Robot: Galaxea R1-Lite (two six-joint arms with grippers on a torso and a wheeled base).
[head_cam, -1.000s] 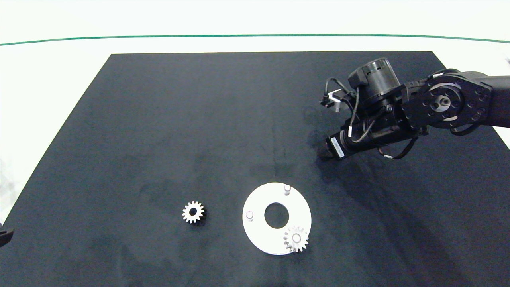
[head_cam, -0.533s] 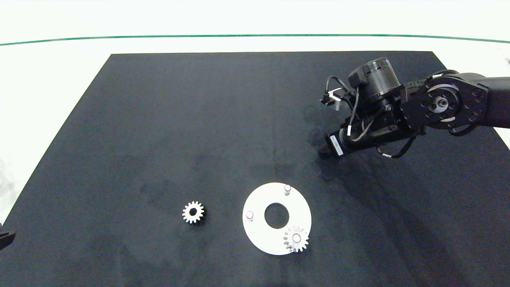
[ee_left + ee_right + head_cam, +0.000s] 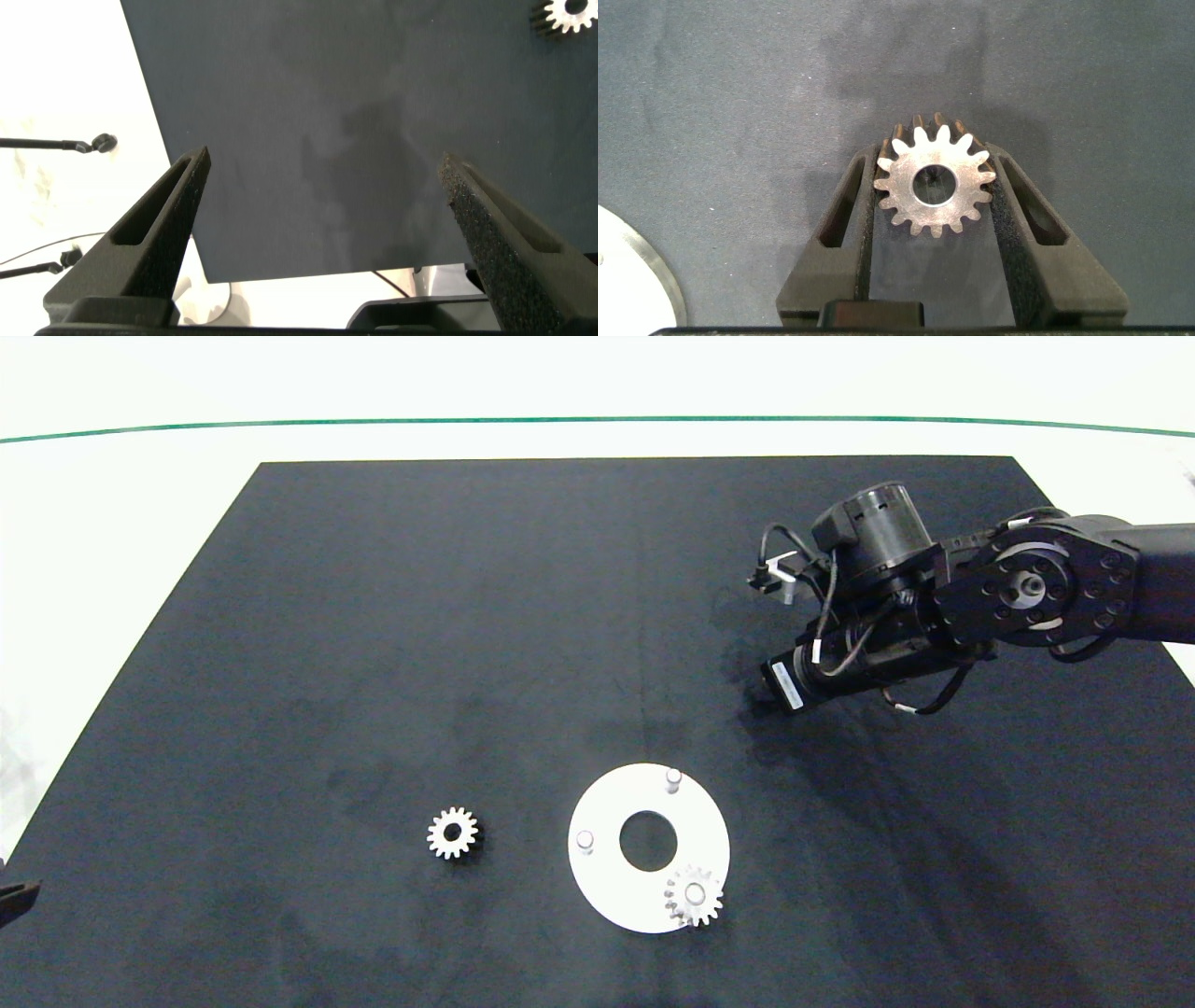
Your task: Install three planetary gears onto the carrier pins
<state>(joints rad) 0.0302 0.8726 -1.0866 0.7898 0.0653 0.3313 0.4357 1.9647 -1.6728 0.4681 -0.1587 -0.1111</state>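
A small silvery planetary gear sits between the fingers of my right gripper, which is shut on its teeth. In the head view that gripper hangs over the mat, behind and to the right of the white disc. Two carrier pins stand bare on the disc. A second gear sits on the front right pin. A third gear lies flat on the mat left of the disc, also in the left wrist view. My left gripper is open over the mat's front left corner.
The black mat covers most of the white table, with a green line along the far side. The disc's rim shows close to the right gripper. The left gripper's tip pokes in at the left edge.
The right wrist has come down slightly, now holding its gear. The disc, the seated gear and the loose gear have not moved.
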